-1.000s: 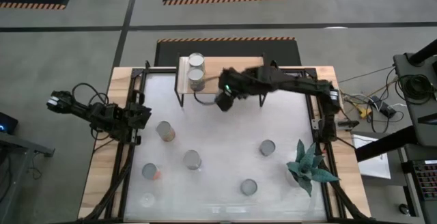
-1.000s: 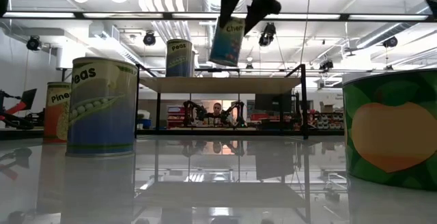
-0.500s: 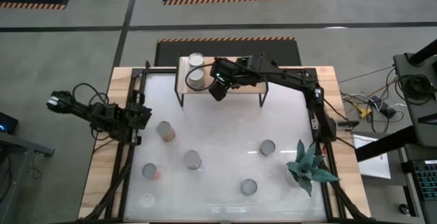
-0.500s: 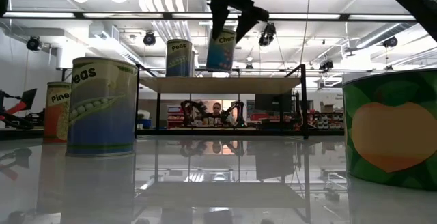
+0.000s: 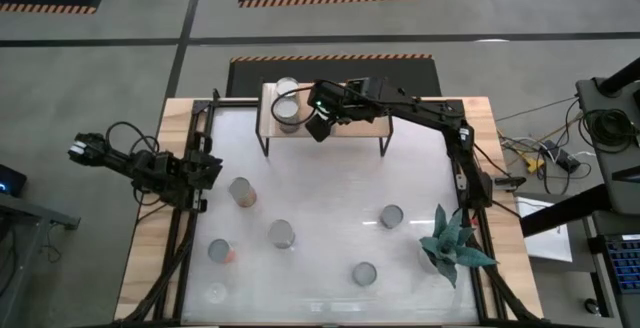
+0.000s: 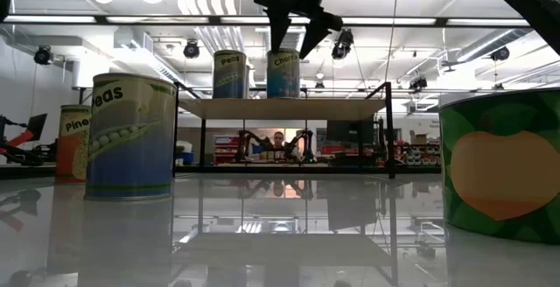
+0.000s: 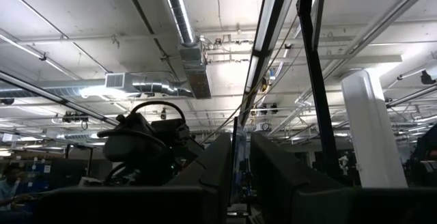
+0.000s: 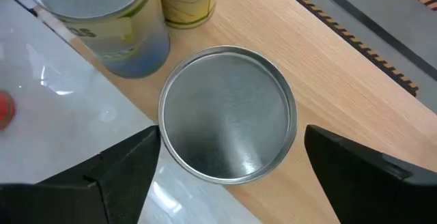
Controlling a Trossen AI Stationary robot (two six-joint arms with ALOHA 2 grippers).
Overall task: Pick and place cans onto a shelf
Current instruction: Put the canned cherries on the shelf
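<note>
Since a second ago the right arm has carried its can from the air right of the shelf's left end in over the board, and that can (image 6: 283, 73) now stands upright on the shelf (image 5: 345, 96), no longer tilted between the fingers. The right gripper (image 5: 318, 123) hangs directly above it with its jaws spread wide, one finger (image 8: 117, 171) on each side of the silver lid and clear of it, so the can is let go. In the right wrist view the can sits close to the board's near edge, with two more cans just beside it on the shelf.

From above, those two show at the shelf's left end: one (image 5: 287, 114) towards the near edge, another (image 5: 287, 89) behind it, partly covered by the arm. In the low view a can labelled peas (image 6: 230, 74) stands just left of the newly placed one.

Five cans stay on the white table (image 5: 330, 198): one (image 5: 241, 192) at the left, one (image 5: 282, 233) near the middle, one (image 5: 219, 251) towards the near left, one (image 5: 391, 216) at the right and one (image 5: 364, 274) at the near right. A green plant (image 5: 453, 243) stands at the table's right edge.

The left gripper (image 5: 205, 169) waits at the table's left edge, jaws pinched shut and empty
</note>
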